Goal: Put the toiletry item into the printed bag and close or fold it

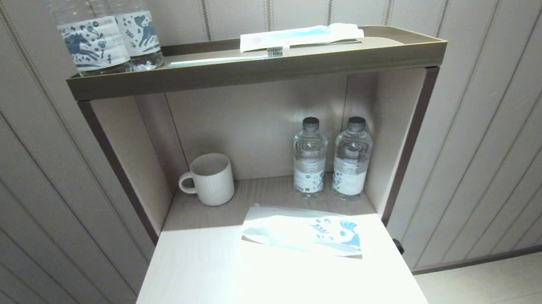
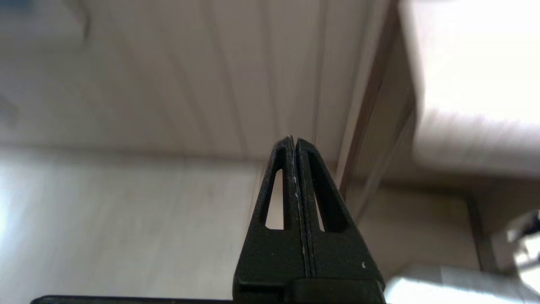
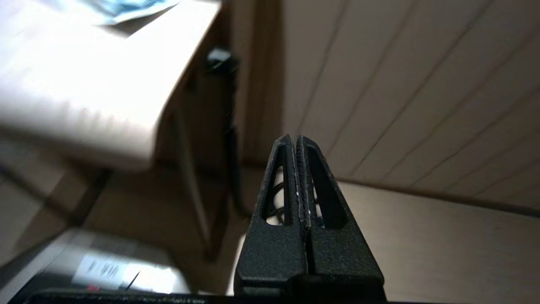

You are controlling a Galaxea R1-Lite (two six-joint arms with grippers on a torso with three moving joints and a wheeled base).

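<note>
While both arms are hanging low beside the stand, outside the head view, the left gripper (image 2: 294, 141) and right gripper (image 3: 294, 139) are each showing fingers pressed together, holding nothing. Lower centre of the head view, the printed bag (image 1: 304, 231) is lying flat on the pale table (image 1: 205, 290), translucent white, blue print at its right end. Behind it, a ribbed mug (image 1: 209, 179) and two water bottles (image 1: 332, 160) are standing. Upper centre, a toothbrush (image 1: 226, 58) and its packet (image 1: 300, 36) are resting on the top shelf (image 1: 257, 70).
</note>
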